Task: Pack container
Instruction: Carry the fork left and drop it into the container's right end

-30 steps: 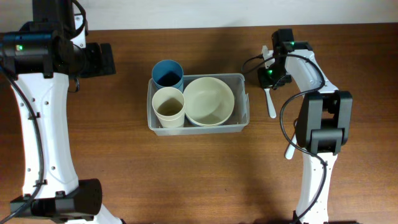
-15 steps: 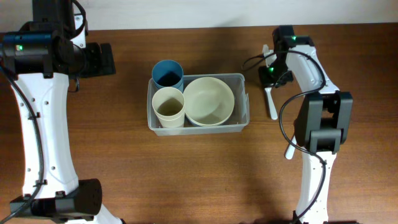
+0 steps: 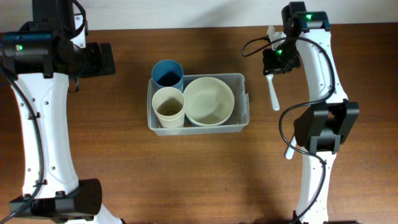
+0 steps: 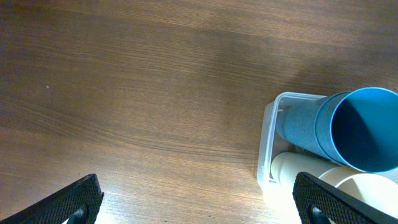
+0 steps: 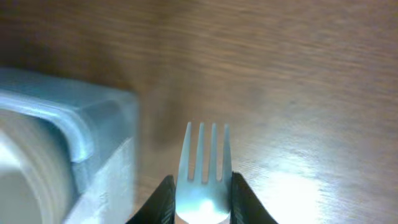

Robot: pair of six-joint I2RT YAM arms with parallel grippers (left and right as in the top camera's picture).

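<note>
**Overhead.** The container [image 3: 244,115] is sitting in the middle of the surface [image 3: 124,162]. It is already carrying a blue cup [image 3: 167,73], a cream cup [image 3: 168,107] and a cream bowl [image 3: 208,101], set side by side so that they are taking up nearly all of its floor. The right arm [image 3: 320,56] is reaching over the far right of the surface with a white fork [image 3: 274,99], which is lying lengthwise just beyond the container's right rim, apart from it. I judge the fork is meant as the next item to go in. Room inside is looking tight, with only the bowl's hollow offering an obvious place. The left arm [image 3: 37,106] is hanging at the far left, well apart from the container, so the right side's approach is lying open.

**Left wrist.** The left fingers [image 4: 74,199] are standing wide apart with nothing between them, only bare wood below. The container's corner is showing at the right edge, with the blue cup rising above its rim.

**Right wrist.** The right fingers [image 5: 163,199] are clamping the fork just behind its tines, which are pointing out ahead. This picture is blurred. The container's rounded corner is sitting to the left, near the tines but not touching them. In my judgement, that rim is the edge the fork is needing to clear before going down.
</note>
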